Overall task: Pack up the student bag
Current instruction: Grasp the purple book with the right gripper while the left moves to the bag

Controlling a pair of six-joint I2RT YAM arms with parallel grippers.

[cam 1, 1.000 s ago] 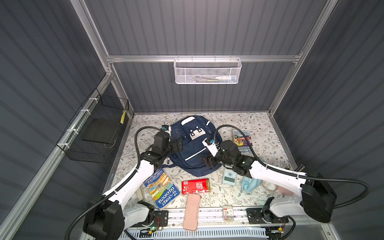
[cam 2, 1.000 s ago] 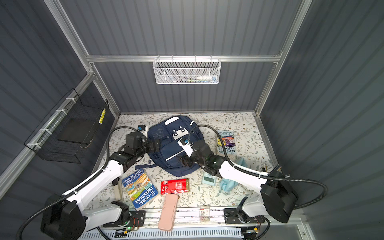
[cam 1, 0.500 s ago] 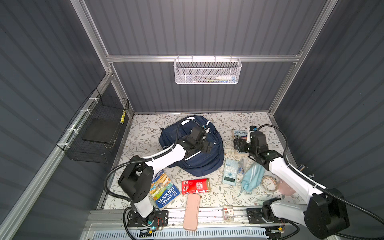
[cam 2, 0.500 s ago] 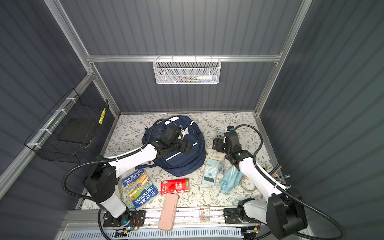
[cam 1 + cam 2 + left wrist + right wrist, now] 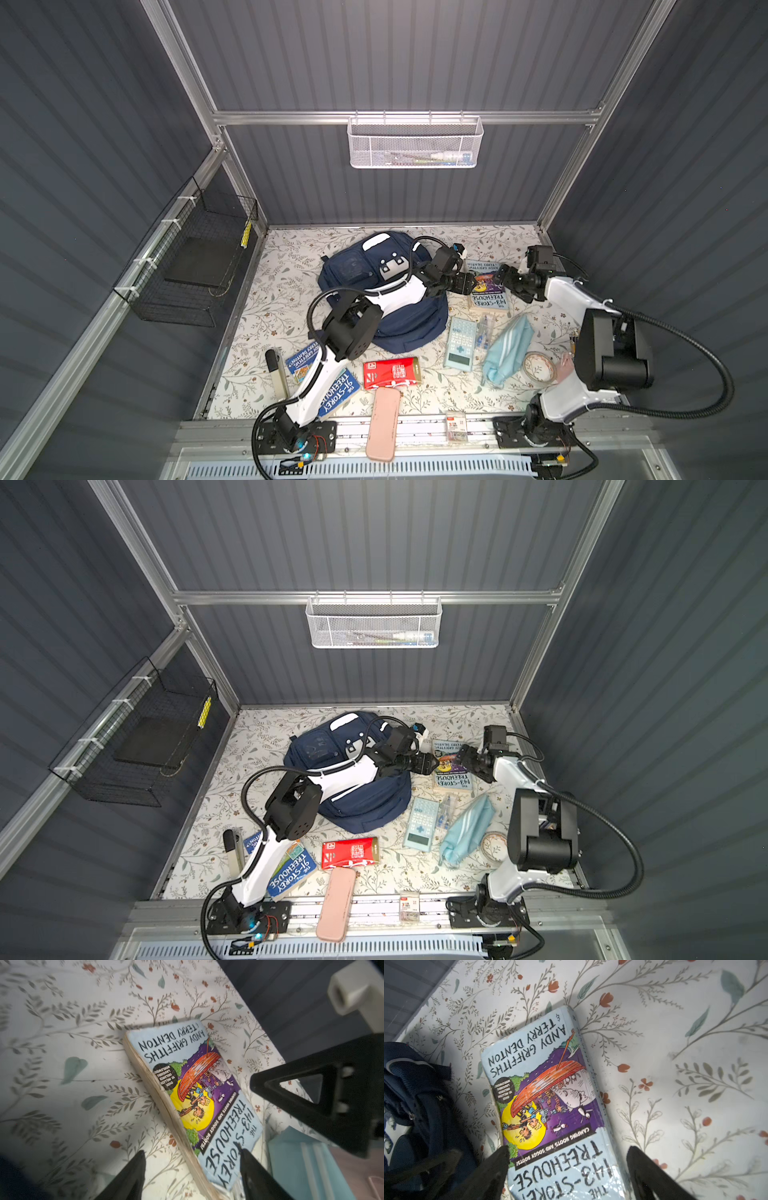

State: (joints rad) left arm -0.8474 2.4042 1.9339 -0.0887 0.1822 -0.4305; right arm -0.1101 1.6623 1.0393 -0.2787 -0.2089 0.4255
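Navy student bag (image 5: 405, 328) slumped flat, white stripes, dotted patch; left gripper (image 5: 468, 285), right gripper (image 5: 504, 275) jaws apart.

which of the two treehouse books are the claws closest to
The 143-Storey Treehouse, right of the backpack: left claw and right claw flank it. The 91-Storey Treehouse lies near the front edge.

Navy blue student bag (image 5: 353, 268), lay front-up just left of centre in the lower half of both top views, white dotted patch and reflective stripes showing, fabric slumped, top toward upper frame
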